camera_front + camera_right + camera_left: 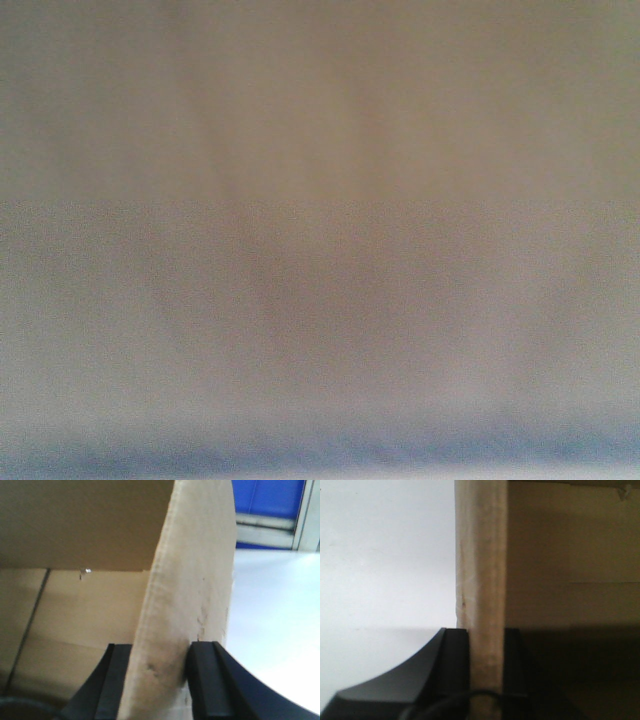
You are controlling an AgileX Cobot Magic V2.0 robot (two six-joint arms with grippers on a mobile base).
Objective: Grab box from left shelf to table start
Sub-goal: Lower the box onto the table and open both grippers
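Note:
The box is a brown cardboard one, and both wrist views show its open top from close up. My left gripper (485, 635) is shut on the upright edge of one box wall (480, 555), one black finger on each side. My right gripper (161, 647) is shut on another wall of the box (195, 570), with the box's inside (75, 605) to its left. The white table (385, 555) lies beside the box and also shows as the table (275, 610) in the right wrist view. A blurred tan and grey surface (320, 150) fills the front view with no detail.
Beyond the table's far edge in the right wrist view stand a blue bin (267, 497) and a pale rail of the left shelf (265, 532). A black cable (470, 697) crosses the left gripper's base.

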